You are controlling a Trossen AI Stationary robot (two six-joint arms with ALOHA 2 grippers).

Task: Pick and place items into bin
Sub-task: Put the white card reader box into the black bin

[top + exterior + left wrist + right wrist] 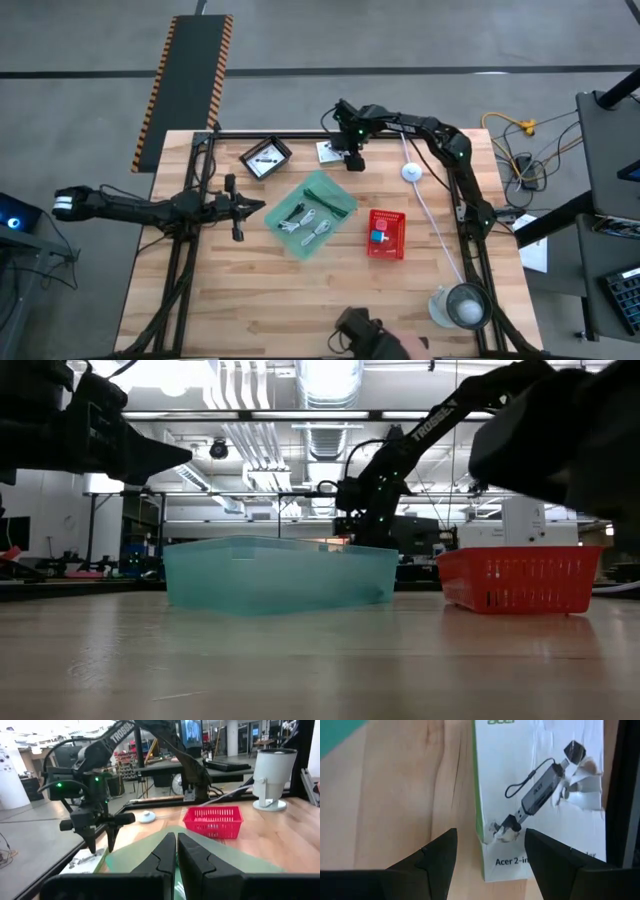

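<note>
Two dark arms work over the wooden counter (250, 300). The right gripper (490, 850) hovers released, fingers spread, just above a flat white printed packet (540, 795) lying at the counter's far edge, holding nothing. The left gripper (176, 852) is clenched empty, beside the translucent teal plastic bin (315, 213), which holds white coiled cables (305, 222). A red mesh basket (386, 233) sits just beside the bin.

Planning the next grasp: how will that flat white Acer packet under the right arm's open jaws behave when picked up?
The white packet lies flat on the table, so probably thin, light and hard to get under. Its torn front suggests flimsy card that may bend.
</note>
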